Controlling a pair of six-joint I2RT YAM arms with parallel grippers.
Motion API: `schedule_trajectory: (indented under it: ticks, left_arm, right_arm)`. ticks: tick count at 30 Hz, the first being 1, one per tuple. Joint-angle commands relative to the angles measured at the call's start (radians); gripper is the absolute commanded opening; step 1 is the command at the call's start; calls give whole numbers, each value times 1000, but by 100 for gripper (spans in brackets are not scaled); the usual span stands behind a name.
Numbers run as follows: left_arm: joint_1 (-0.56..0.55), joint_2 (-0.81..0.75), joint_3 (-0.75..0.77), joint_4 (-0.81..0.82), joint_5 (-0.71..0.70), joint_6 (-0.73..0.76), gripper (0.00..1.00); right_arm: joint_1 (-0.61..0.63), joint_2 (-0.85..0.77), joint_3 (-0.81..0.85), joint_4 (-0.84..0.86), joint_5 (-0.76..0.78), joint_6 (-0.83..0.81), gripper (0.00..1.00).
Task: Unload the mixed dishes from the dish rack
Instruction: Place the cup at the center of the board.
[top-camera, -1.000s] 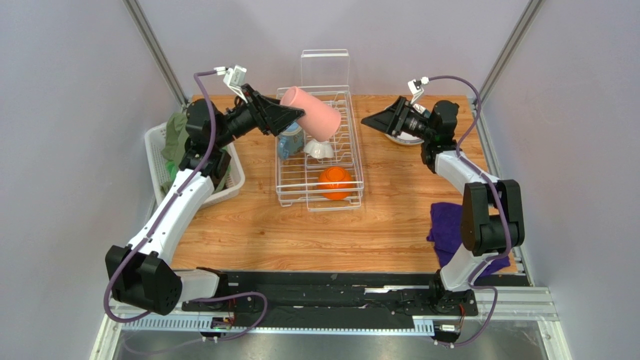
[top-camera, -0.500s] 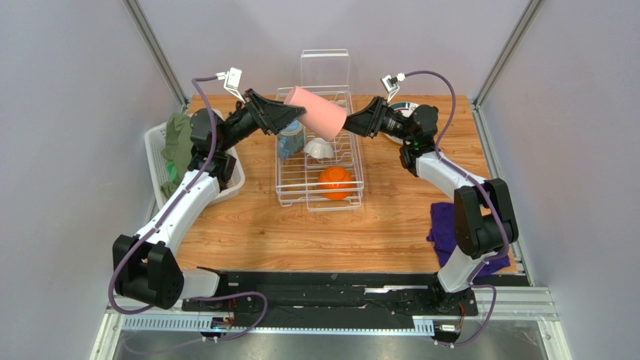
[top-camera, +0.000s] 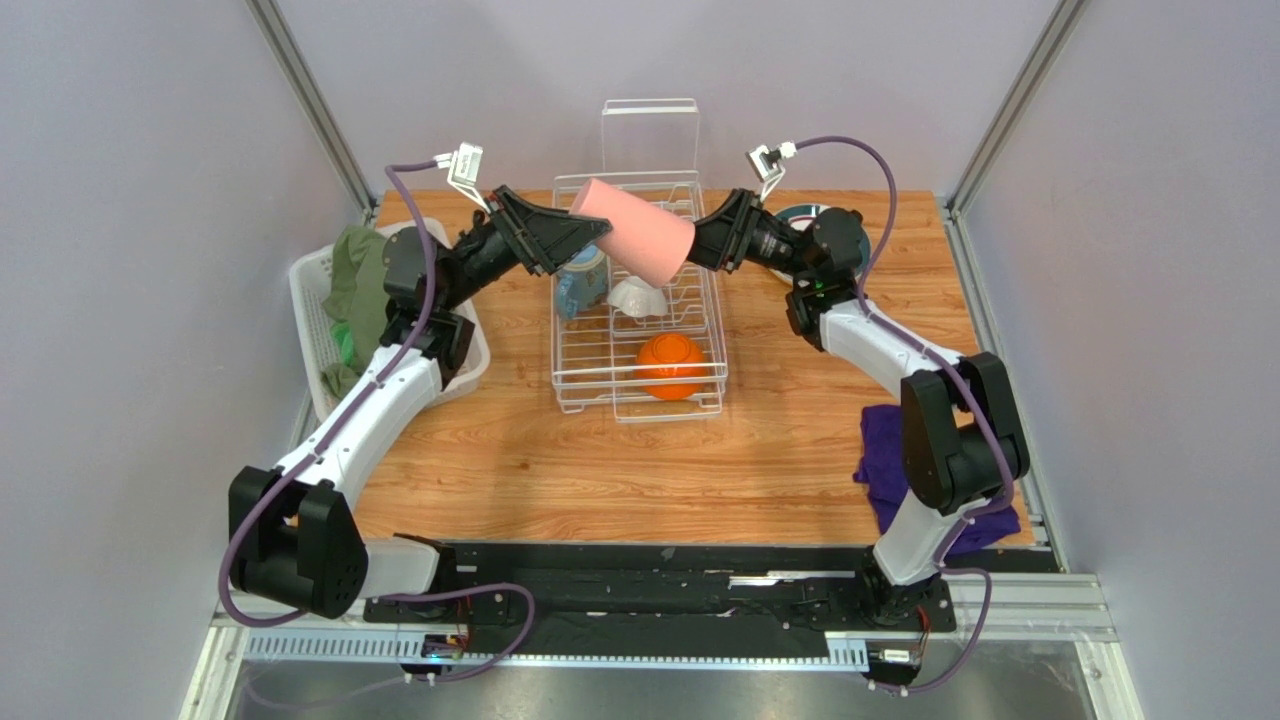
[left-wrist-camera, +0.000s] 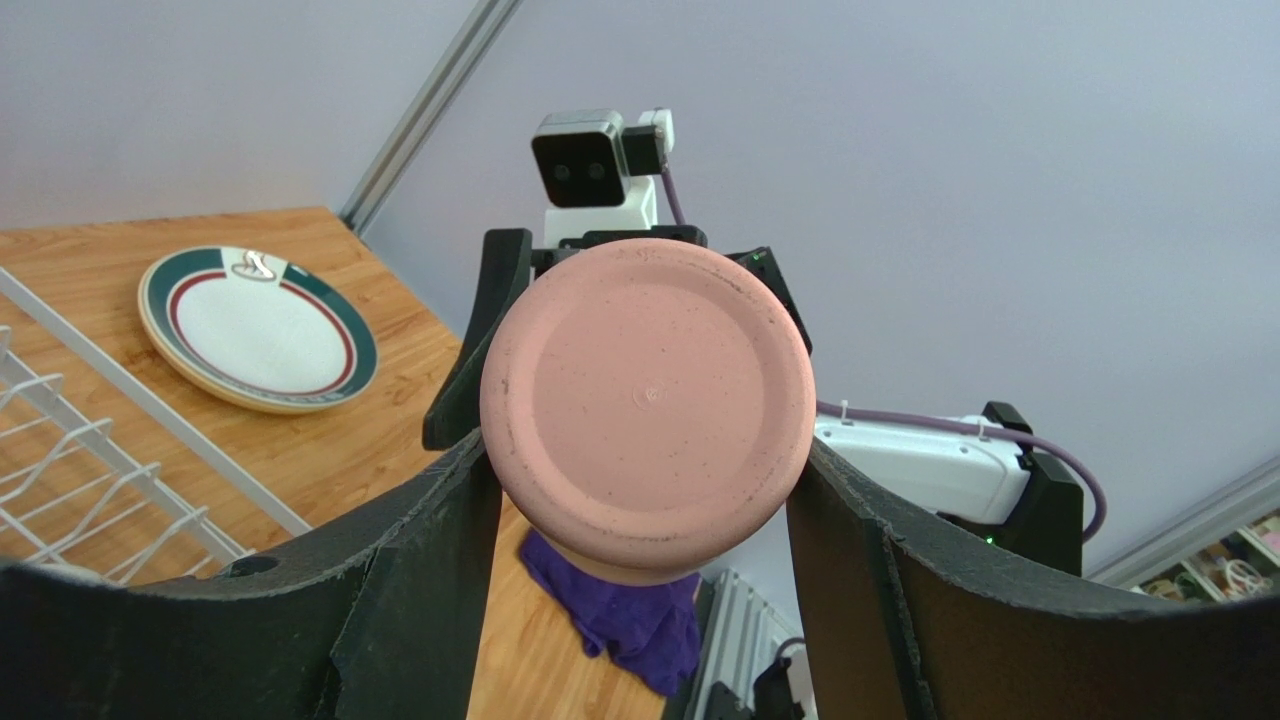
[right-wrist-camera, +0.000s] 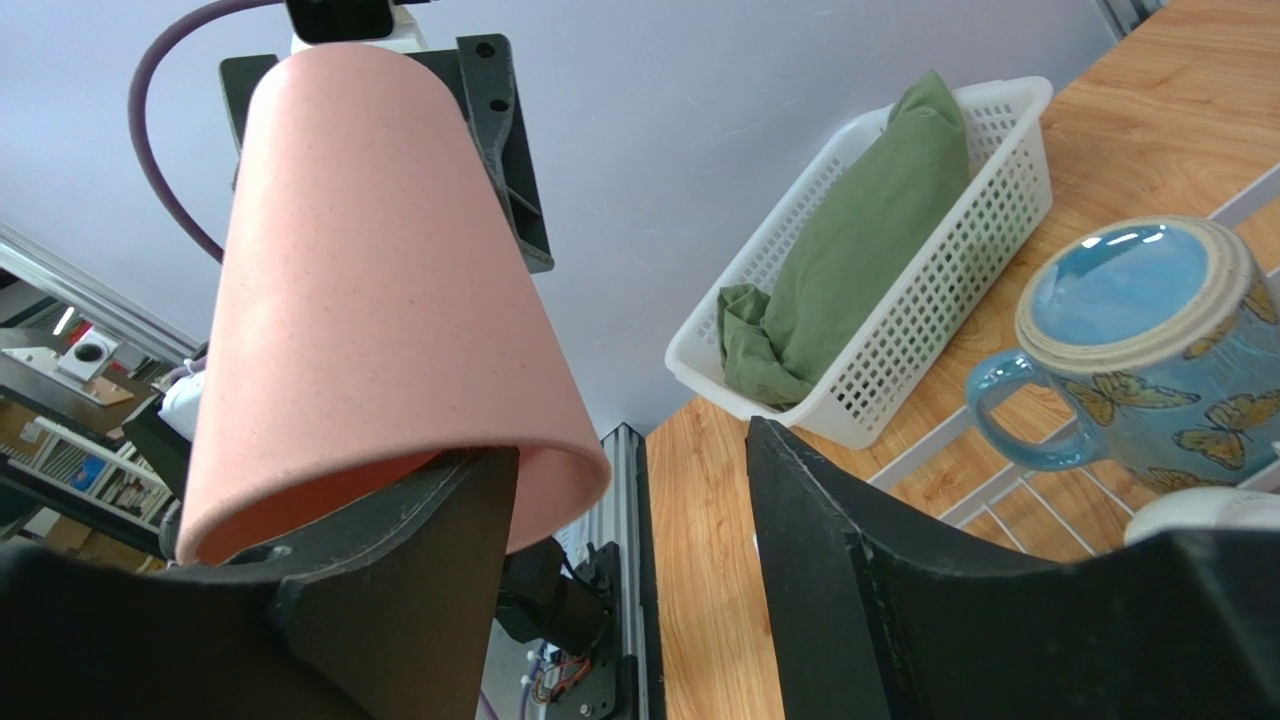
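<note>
From above, the left pincer (top-camera: 594, 228) pinches the narrow end of the pink cup (top-camera: 639, 228) and holds it tilted in the air. The right pincer (top-camera: 706, 240) meets the wide end from the other side. Under both pincers is the far part of the rack (top-camera: 562, 393), with the mug (top-camera: 580, 279) and the small white cup (top-camera: 643, 300) right below the held cup. The orange bowl (top-camera: 670, 365) sits back toward the arms' bases. The main danger is the left pincer letting go before the right one has a firm hold, since a dropped cup would likely strike those two. Outward of the left pincer stands a basket (top-camera: 310, 323) with a green cloth (top-camera: 353, 278). A purple cloth (top-camera: 897, 447) lies on the surface (top-camera: 601, 480), well behind the right pincer.

From the left wrist, the cup's flat bottom fills the gap between the fingers, and both press on its sides. The right pincer's black fingers show past it on either side. A plate (left-wrist-camera: 259, 327) lies on the surface beyond, to the left. Setting the cup down near it could knock it.

From the right wrist, the right pincer is spread. The cup's rim sits over one finger (right-wrist-camera: 436, 525), while the other (right-wrist-camera: 842, 570) stands clear of the wall. Whether the first finger is inside the mouth cannot be told. A pinch on that smooth, tapering wall could slide off, or twist the cup against the left pincer's hold.
</note>
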Motion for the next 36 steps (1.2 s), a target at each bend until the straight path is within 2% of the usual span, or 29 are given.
schedule_trajectory:
  ticks: [1,4,9,13,18,22,24,25,27,28,31,36]
  left_arm:
    - [4,0,-13,91,-5,-34,0]
    - [4,-3,-25,102,-11,-44,0]
    - [4,-8,-35,108,-13,-58,0]
    - [4,-12,-42,103,-13,-55,0]
    - [4,-26,-53,86,-17,-46,0]
    - [5,-48,-56,34,-22,-6,0]
    - [11,-62,-58,5,-20,23,8]
    - [14,-63,-56,-3,-19,40,18]
    - [34,-74,-55,-27,-14,46,29]
    - [42,-77,-55,-32,-11,57,41]
    - [73,-86,-52,-64,-6,75,55]
    - [97,-83,-52,-99,-3,107,66]
  right_arm:
    - [20,13,66,54,26,3,60]
    - [29,27,86,47,26,3,56]
    - [43,52,109,39,19,6,40]
    - [43,55,113,39,17,4,18]
    - [43,53,112,36,16,-2,0]
    - [35,32,98,7,11,-28,0]
    - [21,27,92,7,11,-33,0]
    - [18,23,92,5,9,-30,0]
    - [6,17,90,4,5,-30,0]
    - [3,11,90,4,2,-31,0]
    - [-11,1,84,-1,-7,-31,0]
    - [-31,-20,75,17,-14,-21,0]
